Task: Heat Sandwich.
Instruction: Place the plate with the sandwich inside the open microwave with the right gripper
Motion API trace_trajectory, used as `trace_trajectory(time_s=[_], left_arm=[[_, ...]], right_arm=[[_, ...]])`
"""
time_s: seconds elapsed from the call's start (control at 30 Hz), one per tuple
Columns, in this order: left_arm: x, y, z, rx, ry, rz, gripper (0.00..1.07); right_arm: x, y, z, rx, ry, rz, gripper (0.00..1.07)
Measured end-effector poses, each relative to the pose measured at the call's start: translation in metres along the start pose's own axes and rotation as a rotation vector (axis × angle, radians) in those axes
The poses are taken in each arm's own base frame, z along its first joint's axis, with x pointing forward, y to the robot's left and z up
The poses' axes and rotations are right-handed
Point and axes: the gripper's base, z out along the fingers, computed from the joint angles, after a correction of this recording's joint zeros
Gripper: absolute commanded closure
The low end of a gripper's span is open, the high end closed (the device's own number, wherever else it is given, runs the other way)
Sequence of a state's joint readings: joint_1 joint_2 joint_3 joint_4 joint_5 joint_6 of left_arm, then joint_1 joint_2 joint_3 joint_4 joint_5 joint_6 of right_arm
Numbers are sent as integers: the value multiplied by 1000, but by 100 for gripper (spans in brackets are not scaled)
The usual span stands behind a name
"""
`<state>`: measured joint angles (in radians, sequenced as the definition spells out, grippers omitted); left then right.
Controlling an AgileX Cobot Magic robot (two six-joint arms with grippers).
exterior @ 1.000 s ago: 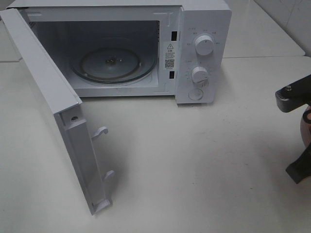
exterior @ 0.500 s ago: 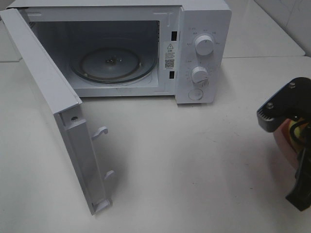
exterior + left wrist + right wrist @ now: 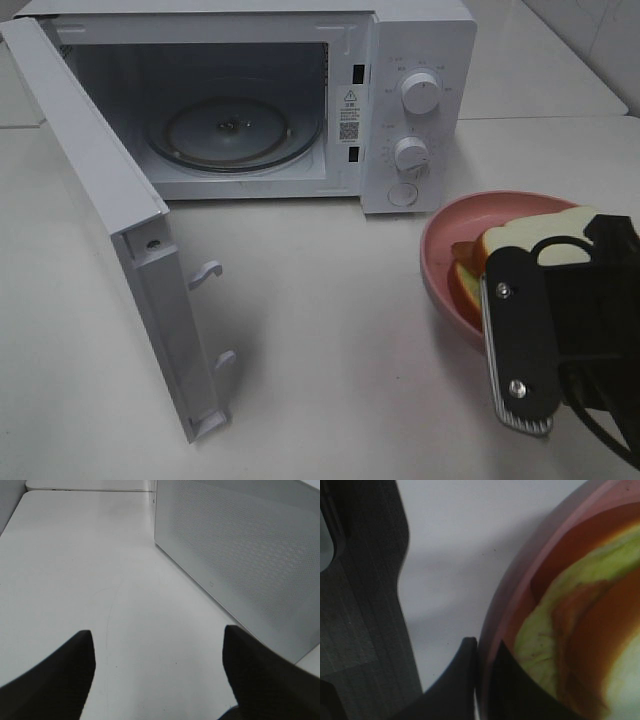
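Plate [image 3: 470,215], rim pinched by right gripper [image 3: 481,670], arrived holding sandwich [image 3: 530,236]; left gripper [image 3: 157,670] spread.

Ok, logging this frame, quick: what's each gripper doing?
Left gripper: open, empty.
Right gripper: shut on the rim of the plate with the sandwich.

Right hand [image 3: 481,661], plate [image 3: 445,232], sandwich [image 3: 532,240] farther into view

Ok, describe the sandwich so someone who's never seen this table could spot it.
Find the white microwave with its door open. Right of it and nearer the camera is a round pink plate. The sandwich lies in it: white bread, tan crust, the only food in view.
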<state>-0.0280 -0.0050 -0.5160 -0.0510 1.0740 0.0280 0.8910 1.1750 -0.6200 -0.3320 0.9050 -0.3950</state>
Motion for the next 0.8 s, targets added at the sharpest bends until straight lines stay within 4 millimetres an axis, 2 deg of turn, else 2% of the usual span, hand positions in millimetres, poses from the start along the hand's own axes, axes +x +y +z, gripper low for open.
trace_trajectory(time_s=[0.07,0.13,0.2,0.27,0.4,0.53,0.8], left_arm=[[0,0,0,0,0,0,38],[0,0,0,0,0,0,38],[0,0,0,0,0,0,38],[0,0,0,0,0,0,38],[0,0,0,0,0,0,38],[0,0,0,0,0,0,38],[0,0,0,0,0,0,38]], right_arm=[[-4,1,-1,10,-27,-139,107],[-5,1,-1,14,-35,-184,107],[-7,0,-1,27,-55,-342,107],[-7,1,-1,28,-60,-379,107],[-11,0,-1,54,-90,-563,107],[-17,-2,-2,101,-144,-633,107],[-25,-4,2,123,-177,-655,107]])
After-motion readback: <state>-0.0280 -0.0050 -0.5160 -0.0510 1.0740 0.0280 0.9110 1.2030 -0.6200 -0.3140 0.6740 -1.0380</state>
